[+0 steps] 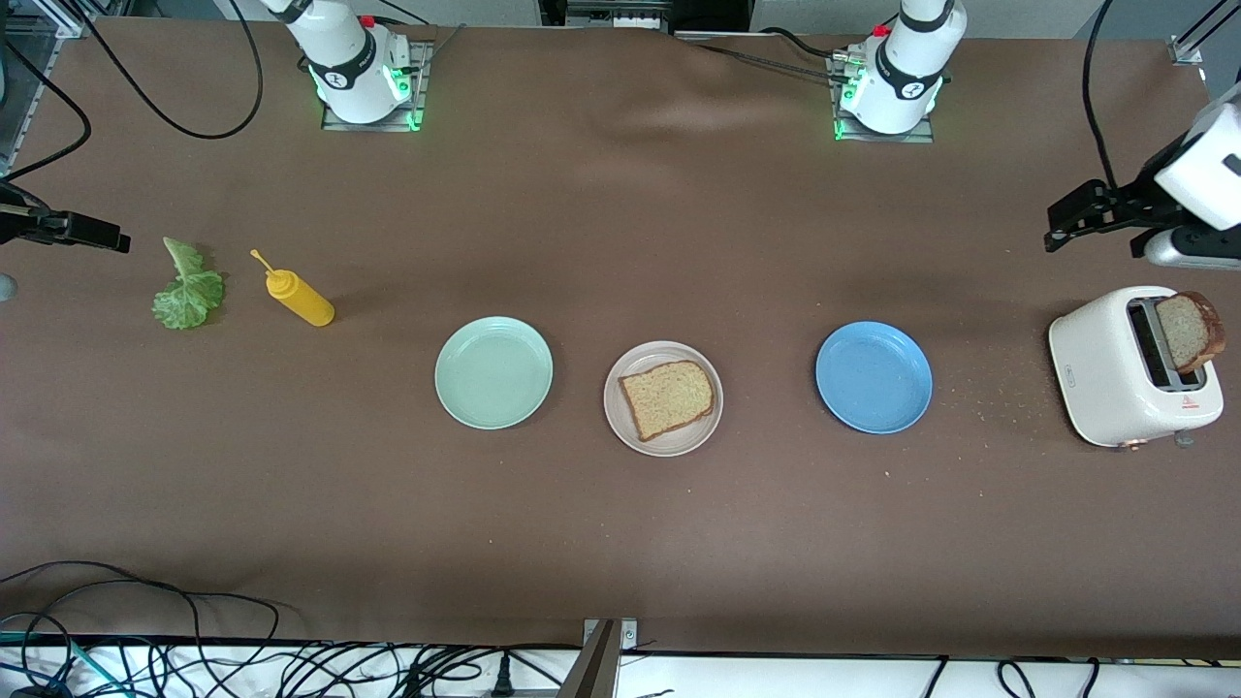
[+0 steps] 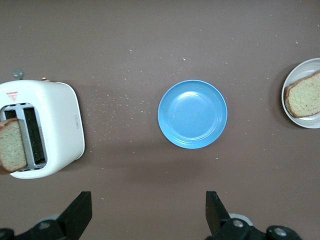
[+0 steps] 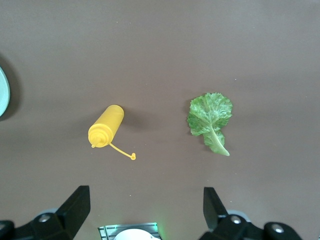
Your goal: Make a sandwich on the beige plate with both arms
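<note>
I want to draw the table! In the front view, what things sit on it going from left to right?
Crinkly green lettuce leaf → yellow squeeze bottle → mint green round plate → beige plate with brown bread slice → blue round plate → white toaster.

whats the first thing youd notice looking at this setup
Three plates in a row mid-table: a mint green plate, the beige plate holding one bread slice, and a blue plate. At the left arm's end, a white toaster has a second slice poking out; at the right arm's end lie a lettuce leaf and yellow squeeze bottle. The left end effector and right end effector hang open above.
</note>
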Controlling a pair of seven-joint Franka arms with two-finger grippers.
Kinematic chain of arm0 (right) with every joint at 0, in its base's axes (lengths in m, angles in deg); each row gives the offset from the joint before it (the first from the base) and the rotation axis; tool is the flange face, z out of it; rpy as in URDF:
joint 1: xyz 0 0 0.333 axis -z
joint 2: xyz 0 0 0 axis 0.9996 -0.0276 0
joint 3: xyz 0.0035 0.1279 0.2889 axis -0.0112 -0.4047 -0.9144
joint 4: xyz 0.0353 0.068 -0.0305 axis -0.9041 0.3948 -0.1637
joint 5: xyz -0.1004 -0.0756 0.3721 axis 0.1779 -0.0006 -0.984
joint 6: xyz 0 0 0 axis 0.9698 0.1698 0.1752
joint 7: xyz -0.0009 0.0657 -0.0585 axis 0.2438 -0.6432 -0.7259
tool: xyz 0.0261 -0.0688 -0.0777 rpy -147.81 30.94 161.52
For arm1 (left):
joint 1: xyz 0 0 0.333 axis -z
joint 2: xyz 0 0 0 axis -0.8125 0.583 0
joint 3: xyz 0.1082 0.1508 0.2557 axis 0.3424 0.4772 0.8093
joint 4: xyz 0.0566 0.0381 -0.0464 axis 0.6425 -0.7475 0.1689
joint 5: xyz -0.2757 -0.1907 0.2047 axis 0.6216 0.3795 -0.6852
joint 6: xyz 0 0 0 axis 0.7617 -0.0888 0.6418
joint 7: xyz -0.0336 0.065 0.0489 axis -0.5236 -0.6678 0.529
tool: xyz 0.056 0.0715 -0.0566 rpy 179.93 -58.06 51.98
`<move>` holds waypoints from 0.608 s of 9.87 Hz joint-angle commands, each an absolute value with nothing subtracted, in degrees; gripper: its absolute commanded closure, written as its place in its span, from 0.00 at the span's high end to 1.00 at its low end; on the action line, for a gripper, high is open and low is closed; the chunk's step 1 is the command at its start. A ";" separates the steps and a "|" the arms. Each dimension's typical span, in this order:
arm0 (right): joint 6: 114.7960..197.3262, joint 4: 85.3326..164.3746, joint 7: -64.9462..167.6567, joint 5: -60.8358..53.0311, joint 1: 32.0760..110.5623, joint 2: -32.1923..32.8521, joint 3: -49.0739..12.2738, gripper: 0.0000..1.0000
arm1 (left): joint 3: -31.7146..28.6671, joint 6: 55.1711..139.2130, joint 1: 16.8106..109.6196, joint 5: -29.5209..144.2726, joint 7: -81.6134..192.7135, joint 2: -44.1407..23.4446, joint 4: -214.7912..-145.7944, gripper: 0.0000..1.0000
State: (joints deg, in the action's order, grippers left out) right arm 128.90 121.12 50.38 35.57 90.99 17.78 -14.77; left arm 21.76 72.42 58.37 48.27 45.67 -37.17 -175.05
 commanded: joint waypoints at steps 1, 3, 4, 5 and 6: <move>128.07 120.75 49.44 35.40 91.32 18.08 -14.88 1.00 | 21.55 71.00 56.36 49.26 39.72 -36.85 -172.61 1.00; 128.07 120.75 49.36 35.40 91.32 18.08 -14.88 1.00 | 21.29 71.08 56.80 47.43 39.17 -36.76 -172.60 1.00; 128.07 120.75 49.36 35.40 91.32 18.08 -14.88 1.00 | 21.28 71.08 56.89 46.81 39.34 -36.67 -172.60 1.00; 128.07 120.75 49.36 35.40 91.32 18.08 -14.88 1.00 | 21.46 71.17 56.37 46.98 38.91 -36.24 -172.60 1.00; 128.07 120.75 49.44 35.40 91.32 18.08 -14.88 1.00 | 21.37 71.08 56.01 47.50 38.90 -35.80 -171.12 1.00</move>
State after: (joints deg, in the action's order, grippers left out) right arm 128.90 121.12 50.37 35.57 90.99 17.78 -14.77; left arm 21.45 72.33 56.59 48.27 40.56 -36.92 -173.92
